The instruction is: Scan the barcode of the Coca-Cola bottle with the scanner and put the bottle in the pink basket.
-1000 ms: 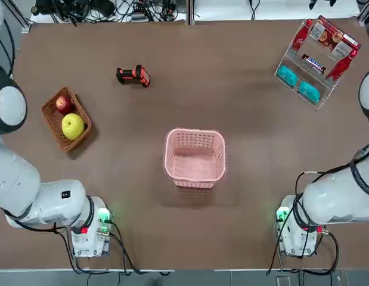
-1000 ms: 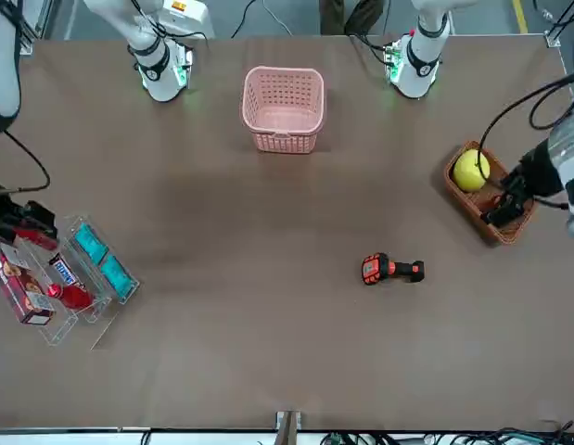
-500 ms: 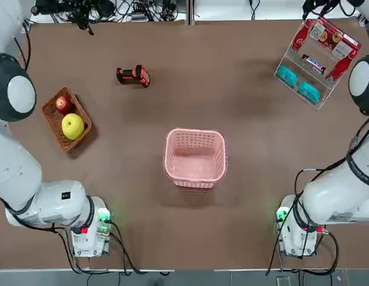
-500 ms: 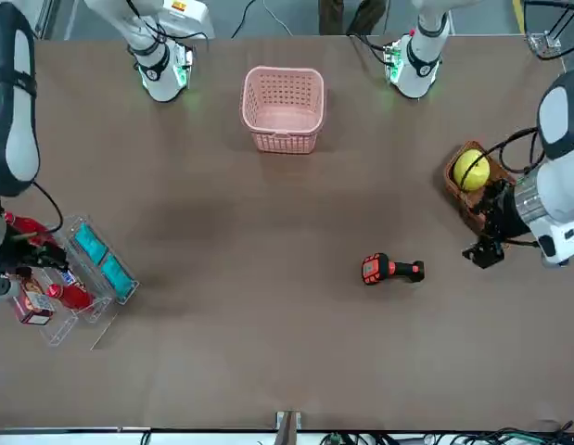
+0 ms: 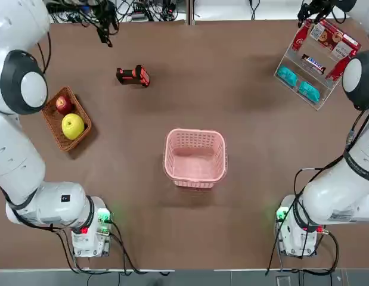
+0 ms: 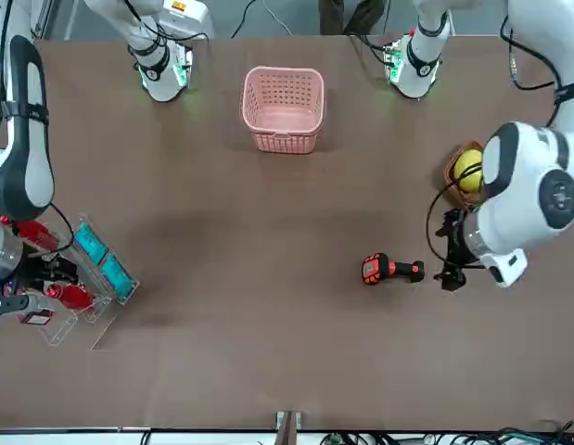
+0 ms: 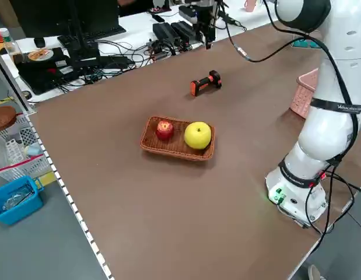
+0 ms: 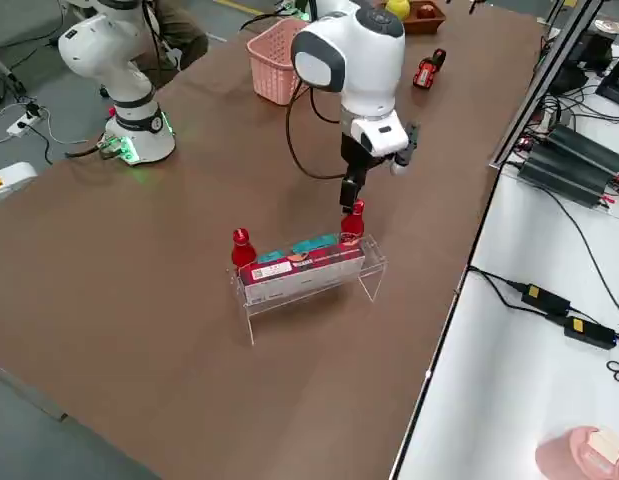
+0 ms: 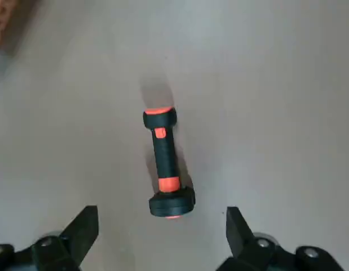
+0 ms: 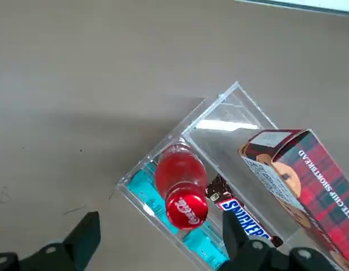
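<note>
Although a second, similar bottle lies at the rack's other side, the Coca-Cola bottle [image 5: 300,37] is judged to be the one at the top right of the overhead frame, on the left side of the clear rack [image 5: 320,102], with white script on its cap. It looks slim, smooth and fairly light; firm if full, perhaps slippery, unlikely to break. A centred grip across the body, below the cap, would suit it. Its long axis slants from lower left to upper right there, cap at the upper end; the right side view shows the cap pointing up. The right gripper [image 10: 165,237], above the rack, has its fingers spread and holds nothing. The left gripper [image 9: 162,231], over the scanner [image 9: 166,161], is likewise released and empty.
</note>
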`<move>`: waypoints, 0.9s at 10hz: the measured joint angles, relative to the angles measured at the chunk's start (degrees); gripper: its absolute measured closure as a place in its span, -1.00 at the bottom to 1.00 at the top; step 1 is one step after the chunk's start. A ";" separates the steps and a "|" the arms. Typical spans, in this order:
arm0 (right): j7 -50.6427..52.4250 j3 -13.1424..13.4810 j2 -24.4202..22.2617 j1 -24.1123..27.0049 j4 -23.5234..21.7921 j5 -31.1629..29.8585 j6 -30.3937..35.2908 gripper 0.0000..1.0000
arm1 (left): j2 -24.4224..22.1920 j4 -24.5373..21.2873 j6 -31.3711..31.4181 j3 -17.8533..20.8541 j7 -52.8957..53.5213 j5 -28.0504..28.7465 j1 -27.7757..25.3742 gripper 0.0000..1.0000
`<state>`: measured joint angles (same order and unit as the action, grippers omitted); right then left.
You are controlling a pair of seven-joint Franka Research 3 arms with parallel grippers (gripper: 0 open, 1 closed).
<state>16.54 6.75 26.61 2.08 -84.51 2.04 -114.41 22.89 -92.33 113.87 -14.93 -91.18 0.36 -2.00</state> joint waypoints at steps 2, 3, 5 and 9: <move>0.69 0.01 0.81 0.41 0.07 0.00 -0.56 -0.80 | 0.14 -6.19 8.37 -0.70 -2.28 0.52 0.01 -1.00; 0.79 0.01 0.87 0.45 0.14 0.00 -0.87 -0.68 | 0.29 -8.66 11.86 -0.82 -2.93 0.81 0.00 -1.00; 0.80 0.00 0.87 0.46 0.51 0.00 -2.04 -0.57 | 1.17 -11.98 16.75 -1.55 -3.85 2.08 -0.02 -1.00; 0.85 0.00 1.08 0.80 0.69 0.09 -2.12 -0.37 | 3.53 -17.46 26.20 -2.05 -6.42 5.19 -0.04 -1.00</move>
<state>17.39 6.75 27.70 2.88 -83.82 2.13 -116.53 26.42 -109.79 140.08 -16.99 -97.61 5.55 -2.04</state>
